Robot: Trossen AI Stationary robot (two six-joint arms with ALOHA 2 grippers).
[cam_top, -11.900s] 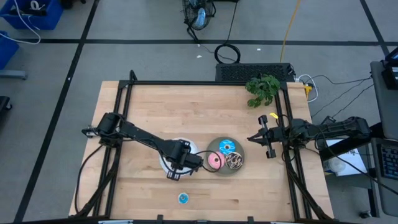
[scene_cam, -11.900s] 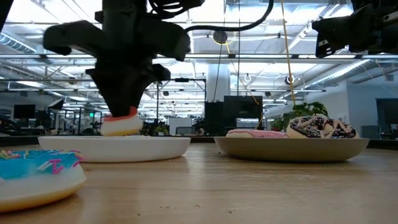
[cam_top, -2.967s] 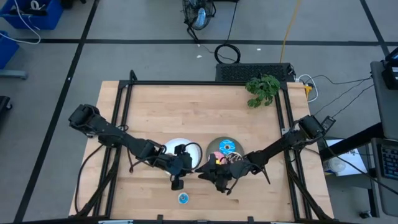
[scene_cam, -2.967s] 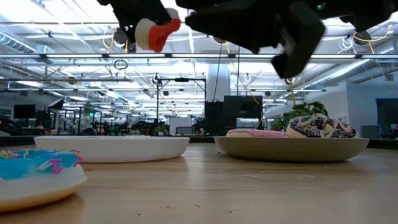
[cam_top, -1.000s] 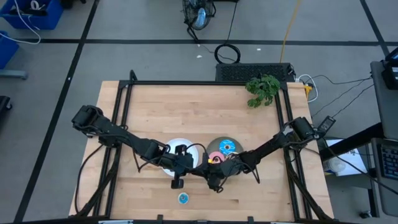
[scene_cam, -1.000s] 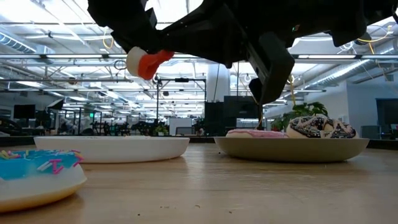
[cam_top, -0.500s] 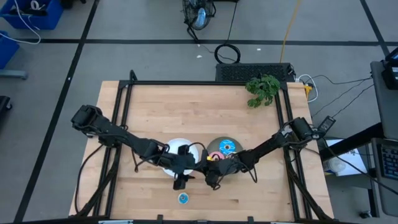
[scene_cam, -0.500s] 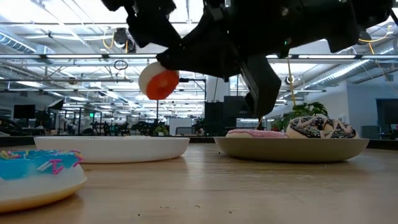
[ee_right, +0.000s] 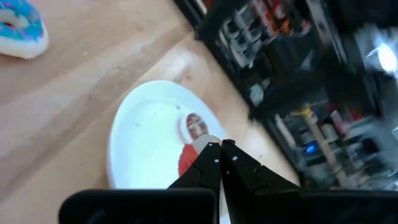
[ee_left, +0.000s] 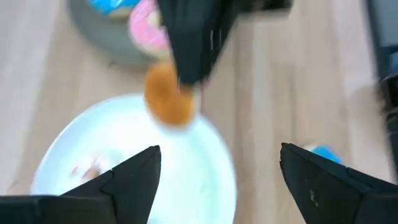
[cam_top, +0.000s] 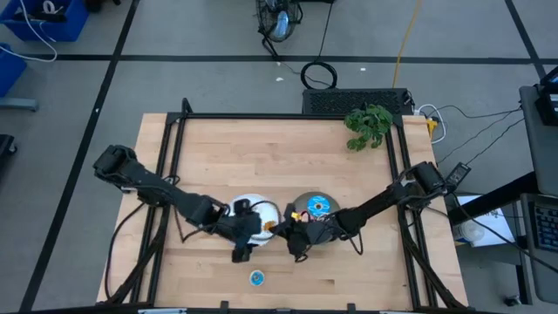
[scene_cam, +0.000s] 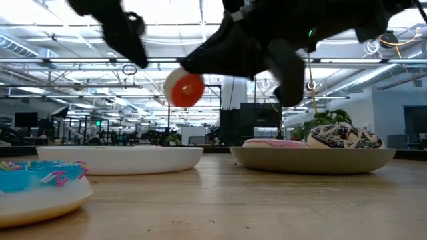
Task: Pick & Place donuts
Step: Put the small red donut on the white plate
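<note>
**desk:** what's the table look like from your end?

**me:** light wood top (cam_top: 261,157) inside a black frame. i'm taking the white plate (cam_top: 261,206) as my landmark. the grey plate (cam_top: 324,200) sits just to its right, holding a blue donut (cam_top: 317,206); in the low view a pink donut (scene_cam: 273,142) and a brown-sprinkled donut (scene_cam: 343,136) lie in that same grey plate. another blue donut (cam_top: 256,278) lies alone on the wood, toward the near edge from the white plate.

**desk:** and the red one?

**me:** the red donut (scene_cam: 185,89) is up in the air above the white plate's right rim, pinched by my right gripper (cam_top: 281,226), whose fingers are clenched on it. my right wrist view shows it red below the fingertips, with a white-pink donut (ee_right: 193,125) lying on the plate beyond it.

**desk:** left side?

**me:** my left gripper (cam_top: 251,232) hangs over the white plate's near edge, fingers spread wide and holding nothing. in its wrist view the donut hangs clear of its fingers.

**desk:** room?

**me:** grey floor with dark tape lines around the table, a green plant (cam_top: 369,124) at the far right corner well beyond the white plate, cables behind. the low view looks into a large hall with ceiling lights and racks.
</note>
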